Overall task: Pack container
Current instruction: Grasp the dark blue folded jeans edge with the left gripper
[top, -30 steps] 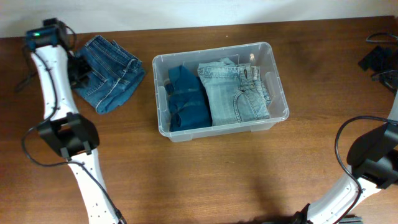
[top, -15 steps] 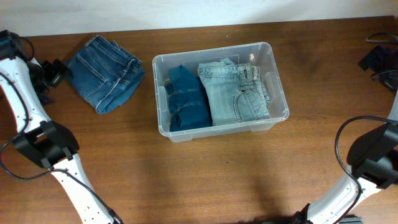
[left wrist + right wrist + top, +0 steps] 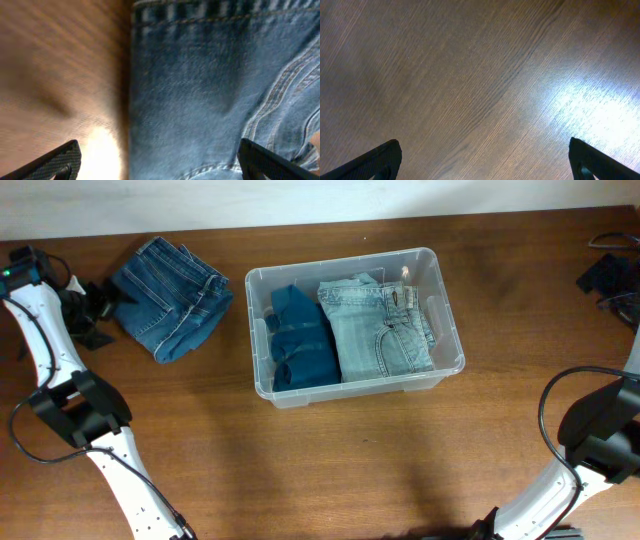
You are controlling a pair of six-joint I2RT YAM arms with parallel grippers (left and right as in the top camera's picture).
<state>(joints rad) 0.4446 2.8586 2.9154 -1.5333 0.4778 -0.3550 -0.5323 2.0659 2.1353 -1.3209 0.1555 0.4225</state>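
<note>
Beside dark jeans point(image 3: 172, 298), left hand point(image 3: 93, 310) spread wide

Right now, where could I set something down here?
Bare table lies in front of the container and to its right. Crowded: light jeans and a teal garment fill it; dark jeans lie left, by the left gripper.

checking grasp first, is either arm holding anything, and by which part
Nothing held: left gripper open over the dark jeans, right gripper open over the table.

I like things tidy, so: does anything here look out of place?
One folded pair of dark jeans lies on the table left of the container, while light jeans and a teal garment sit folded inside it.
</note>
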